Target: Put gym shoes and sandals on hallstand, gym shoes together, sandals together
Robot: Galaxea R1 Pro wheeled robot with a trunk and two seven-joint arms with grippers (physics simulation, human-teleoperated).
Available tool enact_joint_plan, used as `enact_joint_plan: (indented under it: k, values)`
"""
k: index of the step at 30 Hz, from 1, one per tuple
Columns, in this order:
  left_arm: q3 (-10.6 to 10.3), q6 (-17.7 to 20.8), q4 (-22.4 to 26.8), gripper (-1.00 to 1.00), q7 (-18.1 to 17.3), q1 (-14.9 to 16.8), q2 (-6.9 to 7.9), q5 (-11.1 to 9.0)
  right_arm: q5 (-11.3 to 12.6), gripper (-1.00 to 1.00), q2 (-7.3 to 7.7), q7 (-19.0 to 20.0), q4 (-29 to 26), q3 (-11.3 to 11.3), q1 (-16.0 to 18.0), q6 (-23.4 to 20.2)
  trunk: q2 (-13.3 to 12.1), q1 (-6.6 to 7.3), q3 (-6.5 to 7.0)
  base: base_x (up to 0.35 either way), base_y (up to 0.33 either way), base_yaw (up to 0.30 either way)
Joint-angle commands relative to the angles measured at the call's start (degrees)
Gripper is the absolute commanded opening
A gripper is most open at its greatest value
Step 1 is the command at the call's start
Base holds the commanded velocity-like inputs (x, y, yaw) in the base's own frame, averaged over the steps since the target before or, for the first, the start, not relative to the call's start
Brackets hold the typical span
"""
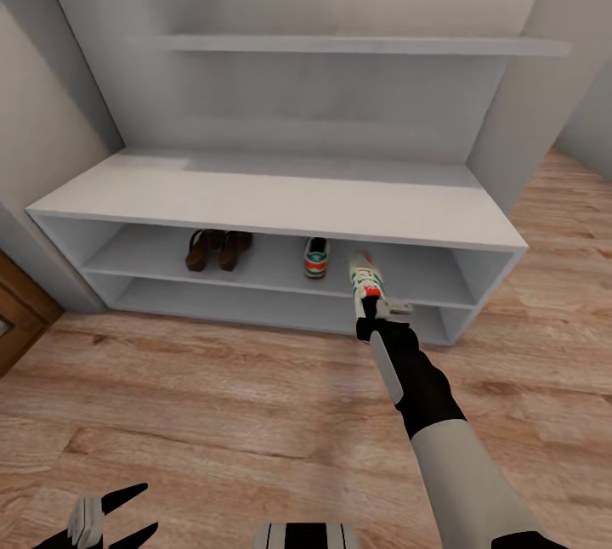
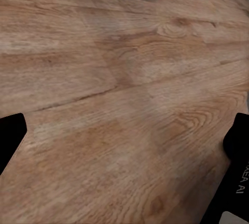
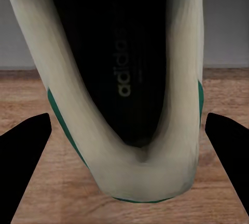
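Note:
The hallstand (image 1: 280, 200) stands ahead, pale grey-white with a bench top and two low open shelves. The two sandals (image 1: 218, 249) sit side by side on its upper low shelf, at the left. One gym shoe (image 1: 315, 258) rests on the same shelf, further right. My right gripper (image 1: 378, 304) is shut on the heel of the second gym shoe (image 1: 364, 275), held at the shelf's front edge just right of the first. In the right wrist view this shoe's heel (image 3: 124, 146) sits between the fingers (image 3: 26, 151). My left gripper (image 1: 149, 506) hangs open over the corridor floor (image 2: 124, 78).
A long wall shelf (image 1: 357, 45) runs above the bench top. A brown wooden door frame (image 1: 21, 307) stands at the left. The wood-plank floor (image 1: 212, 396) stretches in front of the rack, and continues past its right end.

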State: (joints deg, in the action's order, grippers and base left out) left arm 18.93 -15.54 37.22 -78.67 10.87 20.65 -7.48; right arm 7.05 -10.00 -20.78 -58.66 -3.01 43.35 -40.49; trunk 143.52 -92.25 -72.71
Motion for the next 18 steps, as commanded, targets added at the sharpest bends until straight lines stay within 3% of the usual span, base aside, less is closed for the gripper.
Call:
enact_joint_plan:
  k: [1,11,18]
  values:
    - [0.0,-0.4,0.0,1.0,-0.2,0.0,0.0,-0.1,0.6,-1.0,0.0,-0.6,-0.1,-0.1,0.0,-0.1,0.0,0.01,-0.04,0.025,0.0,0.0]
    - [0.0,-0.4,0.0,1.0,0.0,0.0,-0.08,0.0,0.6,-1.0,0.0,-0.6,-0.1,-0.1,0.0,-0.1,0.0,0.01,-0.04,0.255,0.0,0.0]
    - [0.0,-0.4,0.0,1.0,-0.1,0.0,-0.08,-0.1,0.6,-1.0,0.0,-0.6,-0.1,-0.1,0.0,-0.1,0.0,0.01,-0.04,0.073,0.001,0.0]
